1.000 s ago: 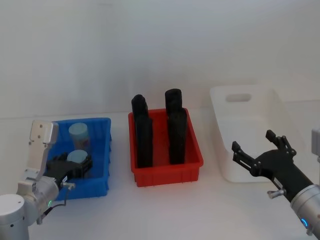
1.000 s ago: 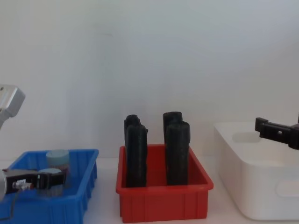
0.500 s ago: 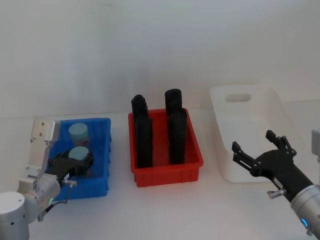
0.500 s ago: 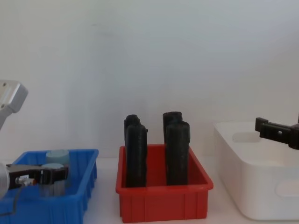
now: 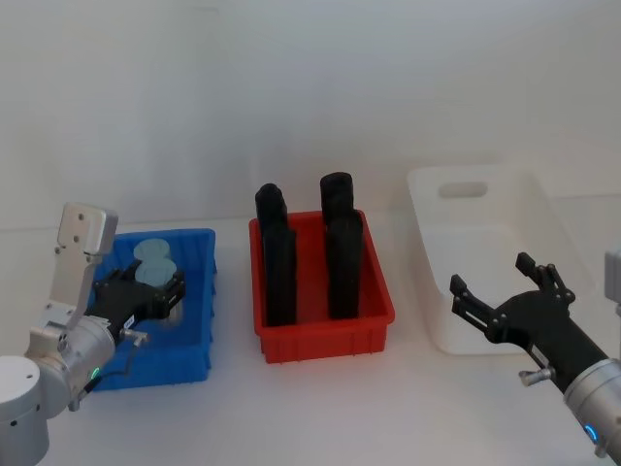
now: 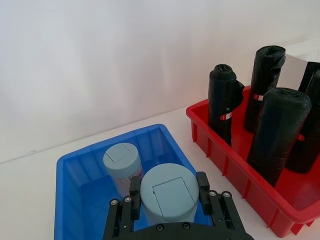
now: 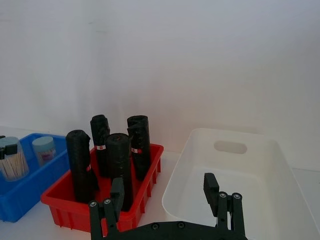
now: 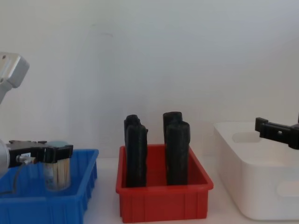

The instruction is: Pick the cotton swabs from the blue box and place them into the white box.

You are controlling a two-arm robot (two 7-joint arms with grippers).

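My left gripper (image 5: 153, 293) is shut on one tub of cotton swabs (image 5: 159, 271), holding it upright above the blue box (image 5: 199, 340). In the chest view this tub (image 8: 57, 173) hangs with its base near the box rim (image 8: 51, 201). The left wrist view shows the black fingers (image 6: 134, 192) on both sides of the light blue lid (image 6: 169, 192). A second tub (image 6: 120, 158) stands in the blue box behind it. The white box (image 5: 485, 228) sits at the far right. In front of it, my right gripper (image 5: 490, 275) hovers open and holds nothing.
A red bin (image 5: 325, 338) with several tall black rolls (image 5: 342, 252) stands between the blue box and the white box. Bare white table lies in front of all three bins.
My left gripper has risen with the tub, lifting it from low inside the blue box to about rim height. The right arm has not moved.
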